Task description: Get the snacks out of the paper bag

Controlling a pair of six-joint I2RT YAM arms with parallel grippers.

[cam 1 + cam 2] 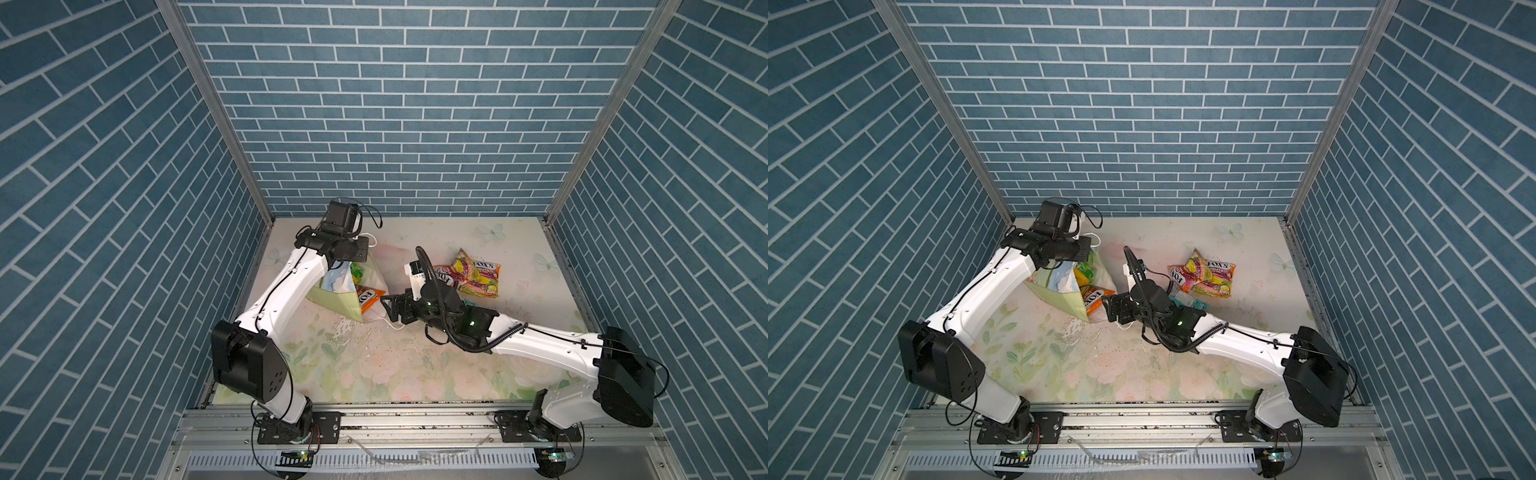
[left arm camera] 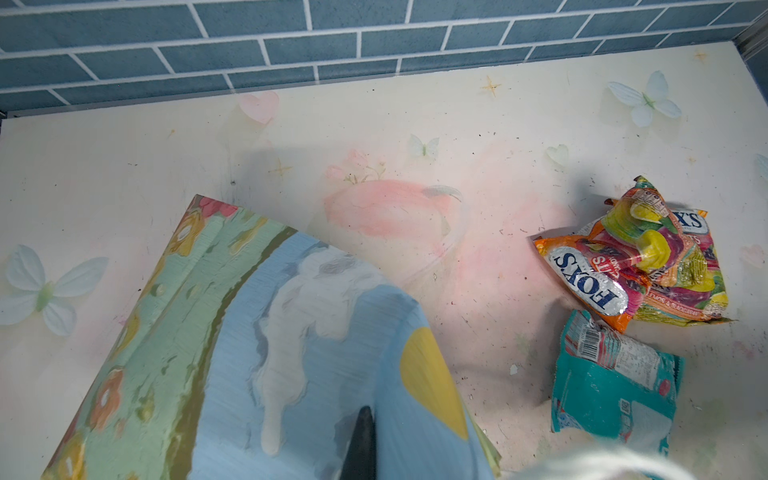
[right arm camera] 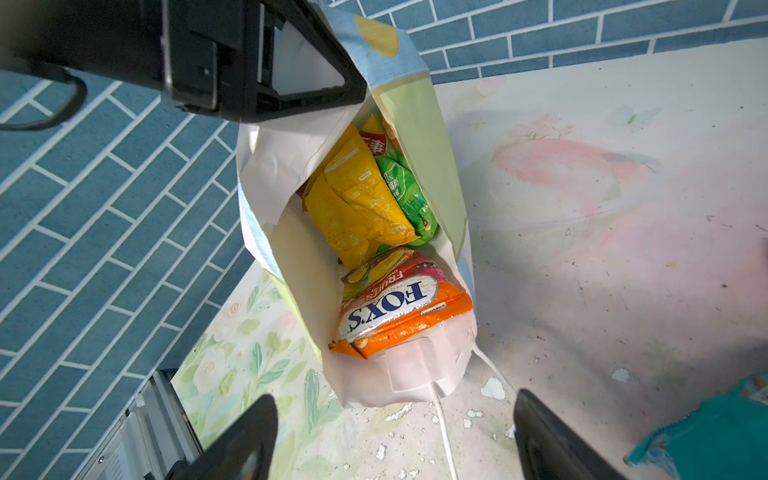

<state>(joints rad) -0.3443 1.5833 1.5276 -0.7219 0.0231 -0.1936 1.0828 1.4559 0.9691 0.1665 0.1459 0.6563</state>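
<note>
Between blue brick walls (image 1: 395, 124), scuffed floral tabletop (image 1: 415, 365), pale butterflies (image 1: 490, 231)

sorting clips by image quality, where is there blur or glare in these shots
Left wrist view: paper bag close to the lens is smeared, a white blob at the edge unfocused. Right wrist view: fingers soft, orange FOX'S packet sharp, its silver label glinting. Both top views: even light, table sharp.

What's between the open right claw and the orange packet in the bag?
In the right wrist view, only the white lip of the paper bag and its cord handle, on the table.
</note>
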